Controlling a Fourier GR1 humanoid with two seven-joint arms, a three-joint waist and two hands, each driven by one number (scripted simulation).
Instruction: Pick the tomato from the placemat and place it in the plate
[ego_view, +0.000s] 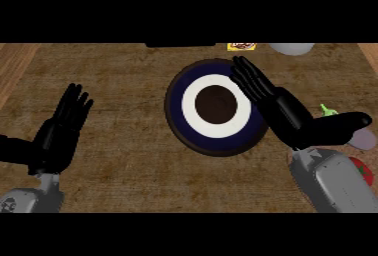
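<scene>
The plate (179, 111) lies at the counter's middle, with a dark blue rim, a white ring and a brown centre. My right hand (289, 114) is open, its straight fingers lying over the plate's right edge and its thumb sticking out to the right. It holds nothing. A red tomato (362, 171) peeks out at the right edge, mostly hidden behind my right forearm. My left hand (62, 129) rests open at the left, fingers up, well away from the plate.
A green tip (327, 109) and a pale lilac shape (367, 140) show by the right thumb. A yellow item (241, 46), a grey round object (291, 48) and a black object (181, 45) line the far edge. Lighter wood strips flank the brown counter surface.
</scene>
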